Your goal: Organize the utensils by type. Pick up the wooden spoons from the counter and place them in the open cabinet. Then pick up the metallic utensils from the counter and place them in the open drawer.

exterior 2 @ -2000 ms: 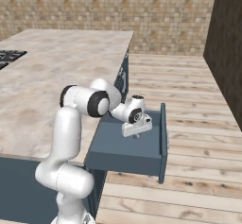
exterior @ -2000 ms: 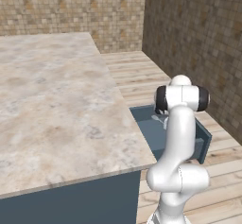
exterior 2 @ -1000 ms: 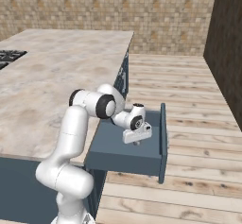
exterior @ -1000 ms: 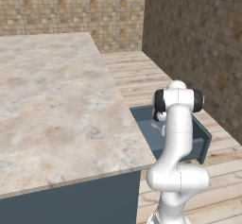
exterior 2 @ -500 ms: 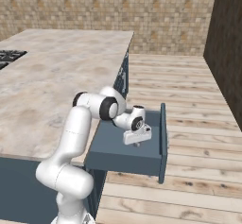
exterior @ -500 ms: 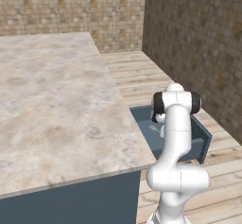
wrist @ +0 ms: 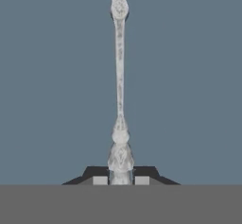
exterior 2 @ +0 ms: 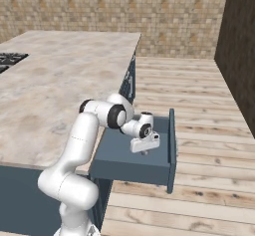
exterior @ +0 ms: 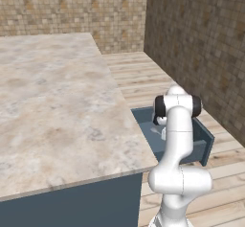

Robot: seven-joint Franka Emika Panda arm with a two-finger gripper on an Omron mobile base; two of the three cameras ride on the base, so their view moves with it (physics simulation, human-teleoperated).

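Behind the white arm in the left base view, the plain dark blue-grey box drawer (exterior: 201, 142) stands open beside the marbled beige tabletop (exterior: 52, 111). From the right base view, the tool (exterior 2: 145, 152) hangs low inside that drawer, above its flat blue bottom. Between the dark fingertips (wrist: 99, 180) in the hand view, the slim silver-grey metal spoon (wrist: 119, 86) is clamped, stretching away from the tool over the blue floor.
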